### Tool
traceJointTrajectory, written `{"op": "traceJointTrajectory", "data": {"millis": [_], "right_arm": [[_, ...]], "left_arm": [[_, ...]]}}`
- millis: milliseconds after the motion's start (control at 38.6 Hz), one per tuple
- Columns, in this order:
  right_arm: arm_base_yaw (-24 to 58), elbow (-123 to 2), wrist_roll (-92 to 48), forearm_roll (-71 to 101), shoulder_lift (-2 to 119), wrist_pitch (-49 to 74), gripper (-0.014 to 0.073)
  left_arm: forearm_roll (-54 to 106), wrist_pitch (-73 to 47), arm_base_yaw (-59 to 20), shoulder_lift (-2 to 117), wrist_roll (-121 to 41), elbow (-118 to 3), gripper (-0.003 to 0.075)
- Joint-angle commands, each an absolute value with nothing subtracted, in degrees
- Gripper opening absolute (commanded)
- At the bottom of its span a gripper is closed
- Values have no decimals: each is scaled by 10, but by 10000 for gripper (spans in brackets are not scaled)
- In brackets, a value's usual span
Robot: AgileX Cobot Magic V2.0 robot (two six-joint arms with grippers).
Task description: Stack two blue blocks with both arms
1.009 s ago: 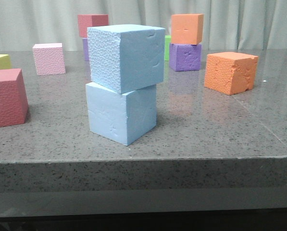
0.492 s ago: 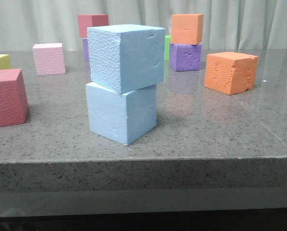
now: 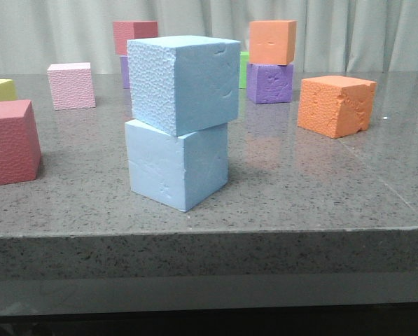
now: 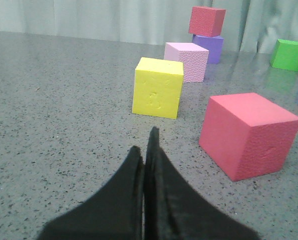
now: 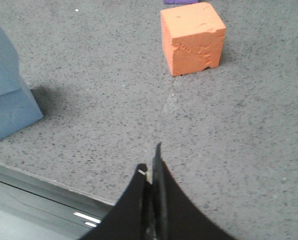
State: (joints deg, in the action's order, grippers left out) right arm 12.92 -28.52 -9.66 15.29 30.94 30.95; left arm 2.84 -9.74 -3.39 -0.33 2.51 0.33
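In the front view two sky-blue foam cubes stand stacked near the table's front edge. The pebbled blue block (image 3: 184,82) sits on the smoother dented blue block (image 3: 177,163), turned a little and overhanging it. The stack's edge also shows in the right wrist view (image 5: 6,95). Neither arm shows in the front view. My left gripper (image 4: 145,145) is shut and empty, low over the table before a yellow cube (image 4: 157,87). My right gripper (image 5: 151,162) is shut and empty above the table's front edge, apart from the stack.
A dark red cube (image 3: 9,142) sits at the left, a pink cube (image 3: 71,85) behind it. An orange cube (image 3: 336,105) lies right of the stack. An orange-on-purple stack (image 3: 272,63) and a red-on-purple stack (image 3: 134,38) stand at the back. A green cube (image 4: 288,54) is beyond.
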Motion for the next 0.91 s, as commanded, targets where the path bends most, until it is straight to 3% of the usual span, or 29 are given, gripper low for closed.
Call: {"op": "traceJointTrajectory", "data": {"millis": [0, 414, 621, 880], "right_arm": [[123, -297, -105, 112, 296, 239, -69], [-17, -106, -104, 81, 73, 119, -69], [-23, -25, -104, 97, -18, 119, -69], [-22, 12, -91, 104, -16, 76, -69]], "left_arm": [[32, -49, -33, -13, 26, 4, -20], [32, -49, -33, -13, 26, 4, -20], [32, -49, -33, -13, 26, 4, -20], [32, -49, -33, -13, 26, 4, -20]]}}
